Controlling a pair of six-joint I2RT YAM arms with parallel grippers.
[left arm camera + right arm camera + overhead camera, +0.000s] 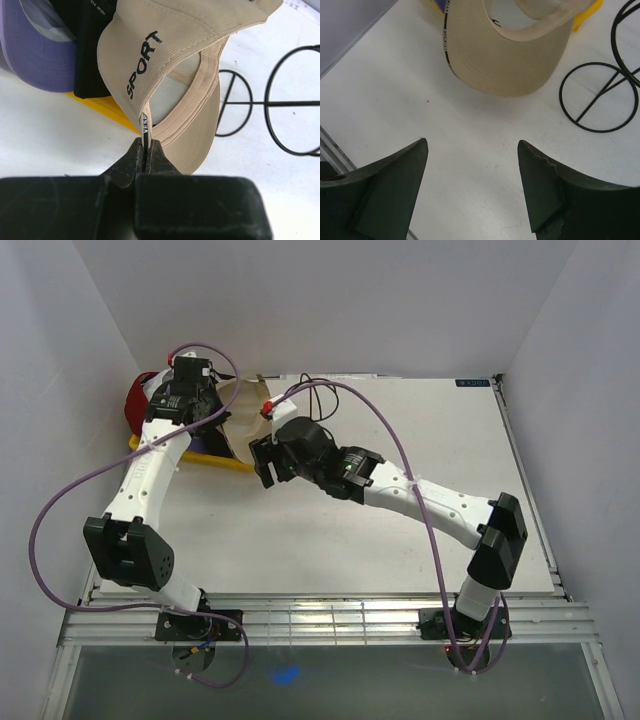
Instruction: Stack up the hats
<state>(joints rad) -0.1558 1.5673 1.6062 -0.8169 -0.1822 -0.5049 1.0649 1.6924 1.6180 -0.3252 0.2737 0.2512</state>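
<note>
**A:** What has the left gripper (147, 159) got?

**B:** Its fingers are pinched tight on the side edge of the beige cap (150, 60), where the striped seam tape shows, just below the word SPORT. The cap hangs at the edge of the yellow tray (107, 109), next to the black cap (90, 45) and lavender cap (40, 55) piled there.

**A:** And the right gripper (472, 146)?

**B:** Spread wide and holding nothing. It sits well above the table (395, 100), facing the brim (505, 65).

**A:** So how should the stacking go?

**B:** I'd say a pinch that thin lets the cap swing and fold. The right one would do well to take the brim's far edge. Then both can carry the crown mouth-down and level over the pile, and lower it before letting go. Mind the wire stand (597, 97) just beside the brim.

**A:** Which way does it point?

**B:** The brim points toward the right arm and the middle of the table, and the crown back toward the tray. Its long axis runs crown-to-brim along that line. It's tipped so the brim's underside faces the right wrist camera.
</note>
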